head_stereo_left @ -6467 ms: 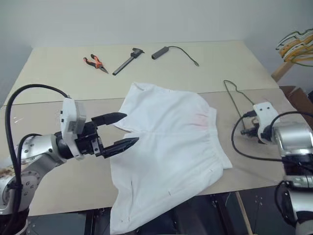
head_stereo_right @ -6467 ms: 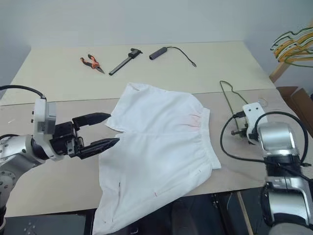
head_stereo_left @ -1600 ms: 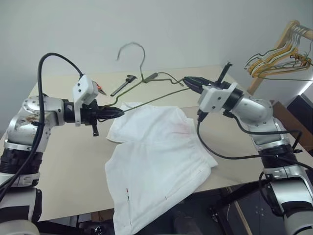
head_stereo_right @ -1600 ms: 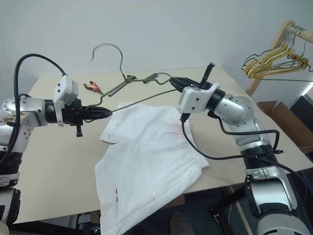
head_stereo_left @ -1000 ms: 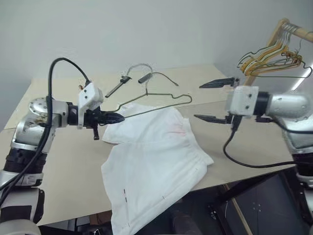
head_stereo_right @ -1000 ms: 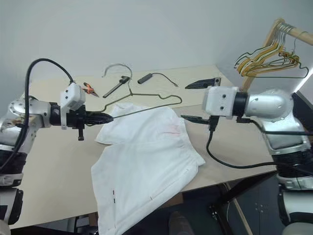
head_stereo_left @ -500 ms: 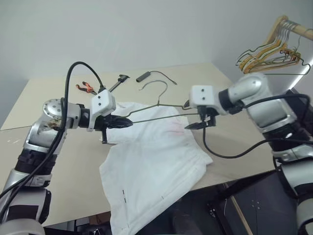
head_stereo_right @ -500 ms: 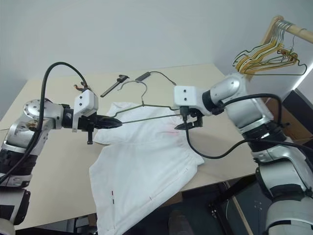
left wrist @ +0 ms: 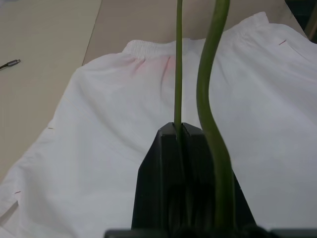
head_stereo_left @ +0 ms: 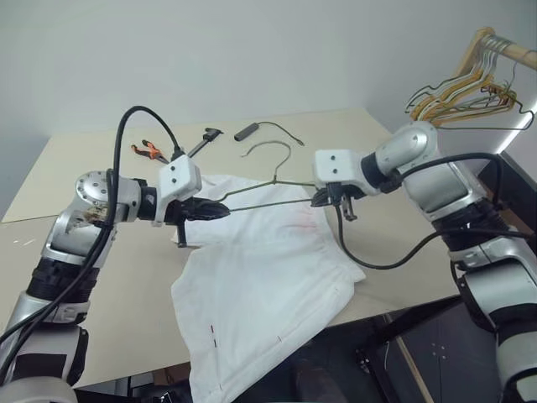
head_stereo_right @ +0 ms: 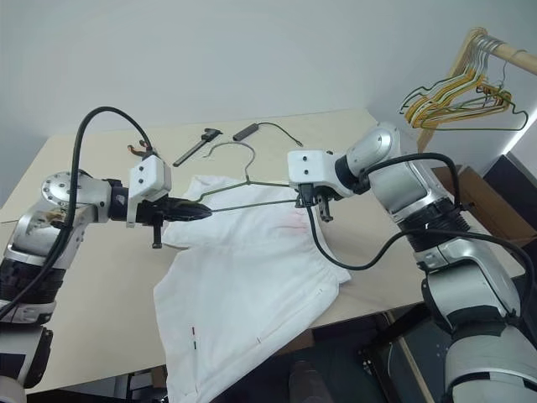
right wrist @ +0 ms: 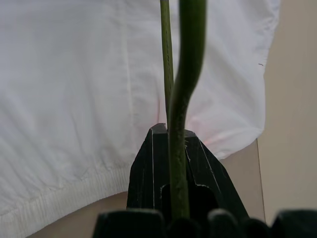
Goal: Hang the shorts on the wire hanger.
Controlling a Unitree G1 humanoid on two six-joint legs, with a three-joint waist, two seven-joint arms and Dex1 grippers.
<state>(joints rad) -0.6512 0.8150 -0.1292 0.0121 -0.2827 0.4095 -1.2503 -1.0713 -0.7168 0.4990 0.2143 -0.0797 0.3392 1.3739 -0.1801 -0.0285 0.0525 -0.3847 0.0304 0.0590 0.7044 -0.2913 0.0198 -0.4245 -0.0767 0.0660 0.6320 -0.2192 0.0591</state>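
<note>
Desk (head_stereo_left: 92, 159) carries the shorts (head_stereo_left: 268, 277), spread flat w/ one leg hanging off the near edge. Wire hanger (head_stereo_left: 268, 191) is held in the air just above the shorts, hook pointing away toward the far side. Left hand (head_stereo_left: 220, 211) pinches one end of the hanger, right hand (head_stereo_left: 323, 198) pinches the other; both shut tight on wire. Both arms reach inward, hands tilted down toward the fabric.

Risks: thin wire could twist or slip in the pinch, since each grip is narrow. W/ both hands busy, nothing's free to lift the shorts; threading a leg may snag or drag fabric off the desk.
</note>
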